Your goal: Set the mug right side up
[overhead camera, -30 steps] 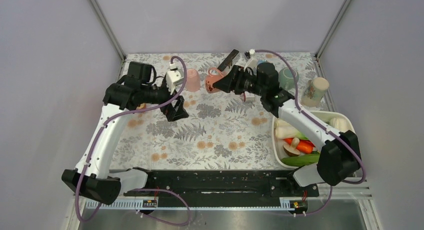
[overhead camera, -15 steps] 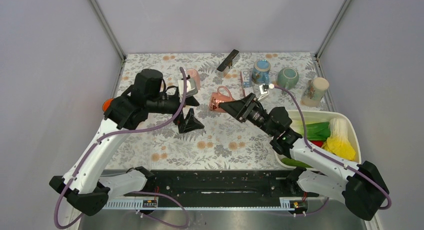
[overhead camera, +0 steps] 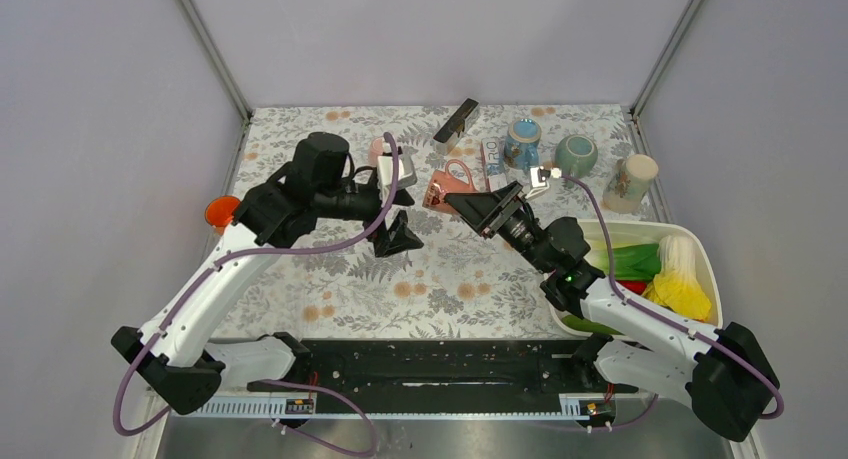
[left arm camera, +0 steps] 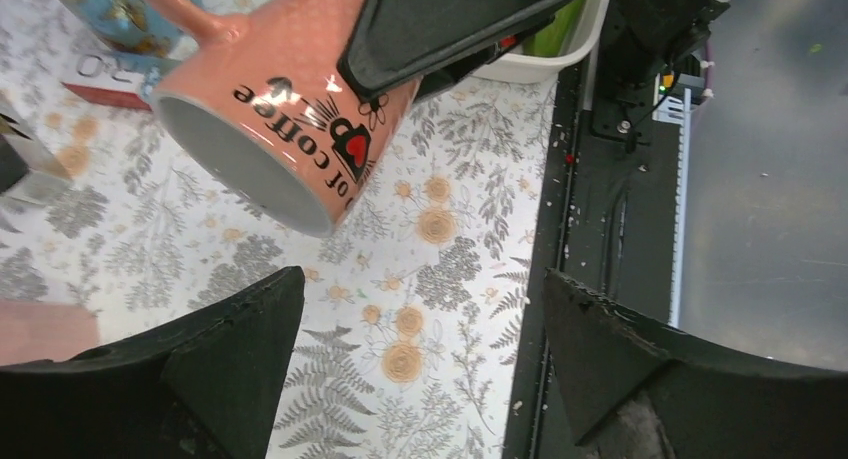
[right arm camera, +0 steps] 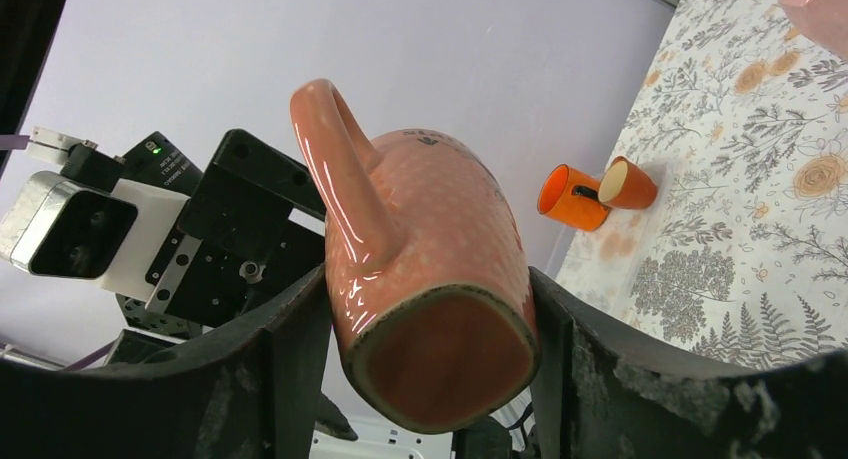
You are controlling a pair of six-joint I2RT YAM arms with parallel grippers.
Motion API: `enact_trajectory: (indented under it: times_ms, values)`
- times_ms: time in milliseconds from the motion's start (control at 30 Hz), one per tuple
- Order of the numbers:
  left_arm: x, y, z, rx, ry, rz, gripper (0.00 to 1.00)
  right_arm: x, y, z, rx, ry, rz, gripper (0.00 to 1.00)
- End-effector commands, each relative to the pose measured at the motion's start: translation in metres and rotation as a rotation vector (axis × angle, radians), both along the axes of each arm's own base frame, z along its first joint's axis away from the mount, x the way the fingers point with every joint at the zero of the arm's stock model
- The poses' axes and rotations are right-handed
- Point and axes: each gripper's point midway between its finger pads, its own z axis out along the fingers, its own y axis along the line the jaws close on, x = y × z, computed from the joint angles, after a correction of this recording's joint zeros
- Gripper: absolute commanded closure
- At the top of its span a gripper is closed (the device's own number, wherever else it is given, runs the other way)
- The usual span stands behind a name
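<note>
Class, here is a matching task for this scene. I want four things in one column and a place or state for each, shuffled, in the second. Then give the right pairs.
Things:
1. coral mug
2. left gripper
3. orange cup
4. white tub

Places or states:
A. holds vegetables
B. jaws open, holding nothing
C. by the left edge of the table
D. clamped in the right gripper

Pairs: 1-D; 2-B; 3-C; 4-A

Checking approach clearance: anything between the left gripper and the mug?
Nothing. In the left wrist view only bare floral tablecloth shows between the open left gripper and the mug, which the right gripper holds.
</note>
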Motion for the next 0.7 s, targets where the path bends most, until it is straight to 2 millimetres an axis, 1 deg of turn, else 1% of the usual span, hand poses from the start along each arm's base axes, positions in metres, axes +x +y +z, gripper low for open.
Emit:
enact_trajectory:
  times_ms: [0,100,167,300,367,467,533,600,667]
  values:
    - [0.010,0.001,0.050,-0.093,-0.243,0.002,0.08,-0.015,-0.001,0.052,0.112,-0.127,0.040,1.00]
    - [-0.003,-0.007,0.056,-0.135,-0.198,-0.074,0.05,-0.020,0.004,0.058,0.106,-0.151,0.076,1.00]
    - [-0.007,-0.013,0.057,-0.156,-0.169,-0.110,0.05,-0.022,0.006,0.061,0.098,-0.163,0.087,1.00]
    - [-0.002,-0.018,0.057,-0.160,-0.163,-0.116,0.06,-0.028,0.007,0.069,0.105,-0.185,0.100,1.00]
    - [-0.002,-0.020,0.056,-0.155,-0.119,-0.115,0.07,-0.031,0.006,0.071,0.108,-0.196,0.103,1.00]
    - [-0.008,-0.025,0.053,-0.167,-0.055,-0.143,0.14,-0.037,0.005,0.074,0.121,-0.209,0.110,1.00]
    - [-0.007,-0.028,0.052,-0.175,-0.038,-0.143,0.20,-0.040,0.007,0.075,0.125,-0.213,0.122,1.00]
    - [-0.006,-0.031,0.052,-0.179,-0.019,-0.145,0.30,-0.044,0.009,0.078,0.130,-0.217,0.141,1.00]
    - [-0.009,-0.034,0.051,-0.185,0.013,-0.167,0.42,-0.046,0.011,0.079,0.136,-0.223,0.153,1.00]
